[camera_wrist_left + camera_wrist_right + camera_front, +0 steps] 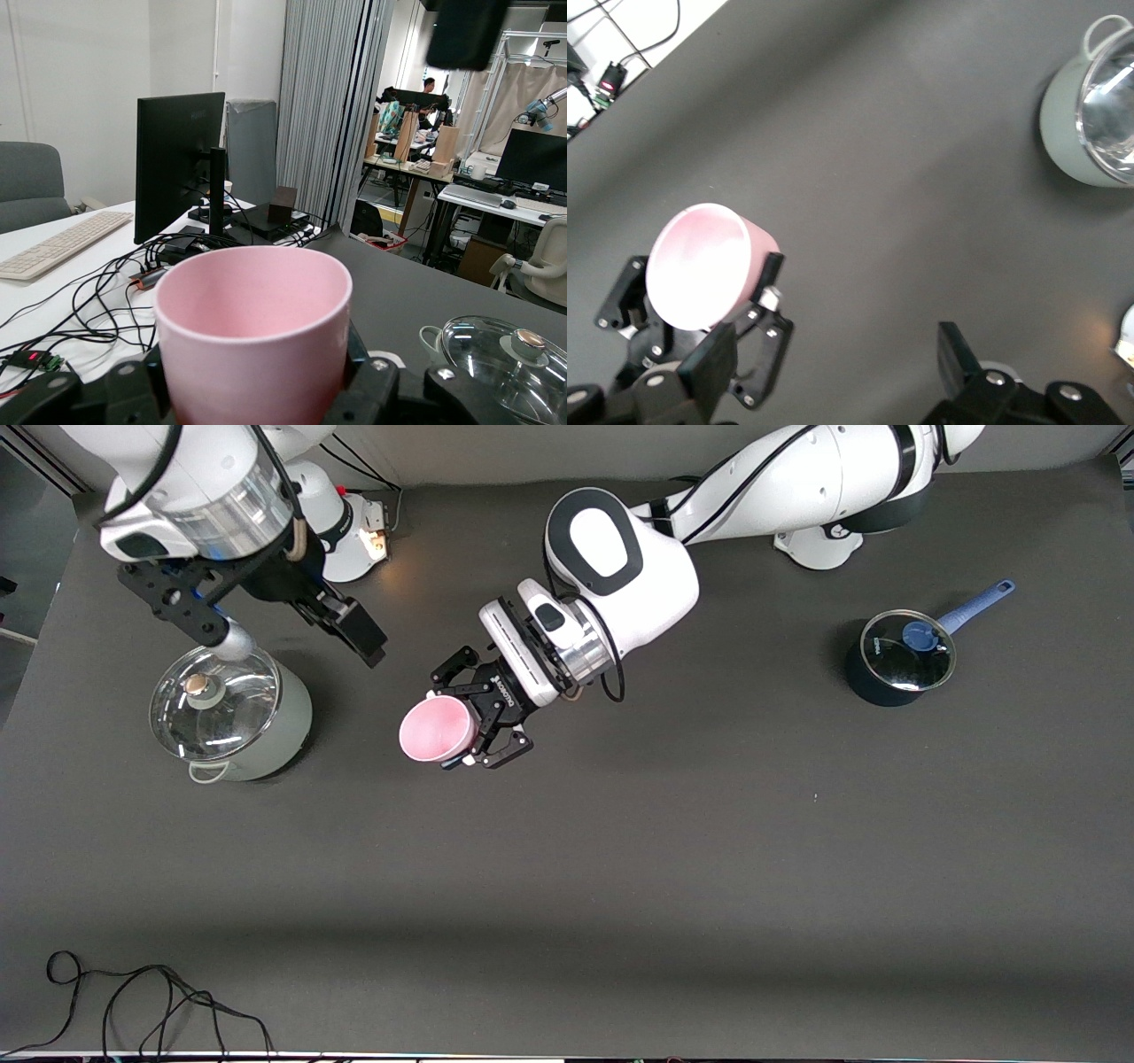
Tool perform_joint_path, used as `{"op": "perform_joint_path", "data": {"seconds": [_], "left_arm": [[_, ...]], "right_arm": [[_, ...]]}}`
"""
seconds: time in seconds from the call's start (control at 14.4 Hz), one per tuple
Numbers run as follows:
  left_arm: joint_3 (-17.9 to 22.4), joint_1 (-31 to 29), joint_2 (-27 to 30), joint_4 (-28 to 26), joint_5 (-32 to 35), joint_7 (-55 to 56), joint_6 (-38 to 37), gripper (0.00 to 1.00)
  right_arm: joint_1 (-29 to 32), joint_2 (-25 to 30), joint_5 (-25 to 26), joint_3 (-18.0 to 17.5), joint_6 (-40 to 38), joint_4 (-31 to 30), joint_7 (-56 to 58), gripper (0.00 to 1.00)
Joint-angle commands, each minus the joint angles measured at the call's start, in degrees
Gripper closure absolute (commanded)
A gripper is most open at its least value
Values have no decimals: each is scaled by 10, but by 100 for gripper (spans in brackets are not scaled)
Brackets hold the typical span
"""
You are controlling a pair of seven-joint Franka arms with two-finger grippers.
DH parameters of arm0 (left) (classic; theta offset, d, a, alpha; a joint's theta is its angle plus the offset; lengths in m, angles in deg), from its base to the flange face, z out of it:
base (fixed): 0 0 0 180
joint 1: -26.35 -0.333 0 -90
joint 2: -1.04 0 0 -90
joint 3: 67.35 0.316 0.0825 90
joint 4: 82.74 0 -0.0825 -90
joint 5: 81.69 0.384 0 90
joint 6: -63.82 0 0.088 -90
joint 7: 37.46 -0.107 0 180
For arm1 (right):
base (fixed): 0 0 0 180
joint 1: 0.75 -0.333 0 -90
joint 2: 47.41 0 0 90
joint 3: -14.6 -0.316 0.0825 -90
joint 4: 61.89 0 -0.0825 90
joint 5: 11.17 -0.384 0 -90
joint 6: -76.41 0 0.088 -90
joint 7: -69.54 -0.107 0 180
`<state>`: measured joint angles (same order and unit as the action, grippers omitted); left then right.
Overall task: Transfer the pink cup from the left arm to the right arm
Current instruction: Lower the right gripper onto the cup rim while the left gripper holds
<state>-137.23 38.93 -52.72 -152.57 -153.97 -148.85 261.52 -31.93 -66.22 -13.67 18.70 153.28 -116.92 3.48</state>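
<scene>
L gripper [478, 722] jaws clamp small light-pink plastic cup [436, 728] over mid table [620, 850]. R gripper [350, 627] jaws wide, empty, beside sage-green glass-lidded pot [232, 713].

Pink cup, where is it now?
In the front view, the pink cup is gripped by the left gripper, over mid-table beside the green pot.

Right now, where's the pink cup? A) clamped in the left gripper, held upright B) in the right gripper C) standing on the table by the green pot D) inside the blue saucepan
A: the pink cup sits between the fingers of the left gripper, its mouth turned upward over bare table, while the right gripper hangs open and empty near the lidded green pot.
</scene>
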Motion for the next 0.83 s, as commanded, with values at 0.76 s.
{"op": "perform_joint_path", "data": {"seconds": [0.76], "left_arm": [[10, 14, 13, 19, -5, 11, 10, 100]], "right_arm": [[0, -88, -11, -2, 64, 31, -16, 0]]}}
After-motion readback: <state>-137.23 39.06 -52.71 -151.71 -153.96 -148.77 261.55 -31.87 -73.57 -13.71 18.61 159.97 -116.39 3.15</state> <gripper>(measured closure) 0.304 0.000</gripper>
